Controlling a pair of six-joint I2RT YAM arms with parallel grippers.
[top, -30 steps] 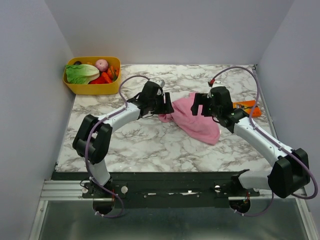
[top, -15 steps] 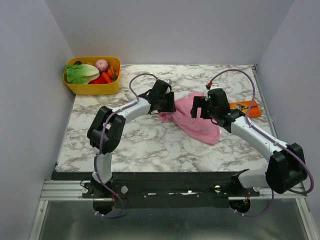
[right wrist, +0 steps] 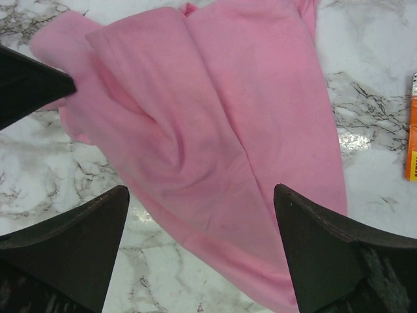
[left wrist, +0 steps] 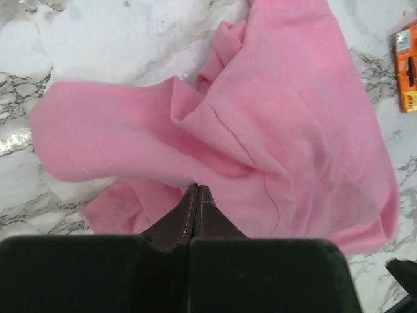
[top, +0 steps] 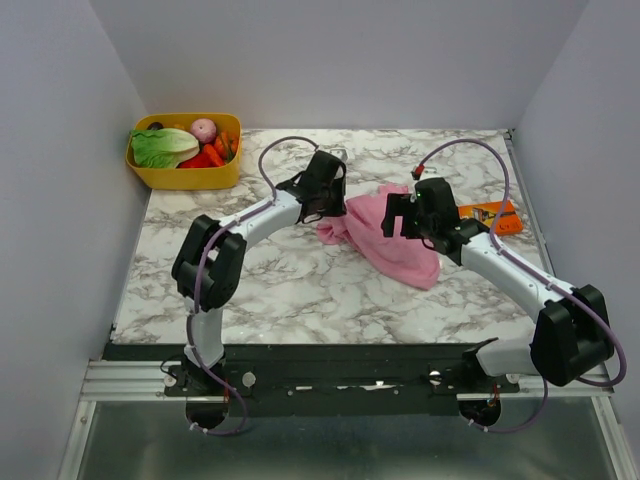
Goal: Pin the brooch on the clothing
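Clothing (top: 390,245), a pink T-shirt, lies crumpled on the marble table (top: 300,285) between the two arms. Left gripper (left wrist: 197,192) is clenched, its tips meeting at a fold on the shirt's left edge; whether cloth is pinched is unclear. Right gripper (right wrist: 201,195) hangs over the shirt, jaws spread wide.

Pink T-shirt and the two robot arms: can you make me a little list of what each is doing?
T-shirt: pink, crumpled on the marble table
left pincer: shut, tips at a shirt fold; cloth pinched or not, cannot tell
right pincer: open, above the shirt
brooch: not in sight
orange packet: beside the shirt, right arm's side
yellow tub: far left corner, vegetables inside
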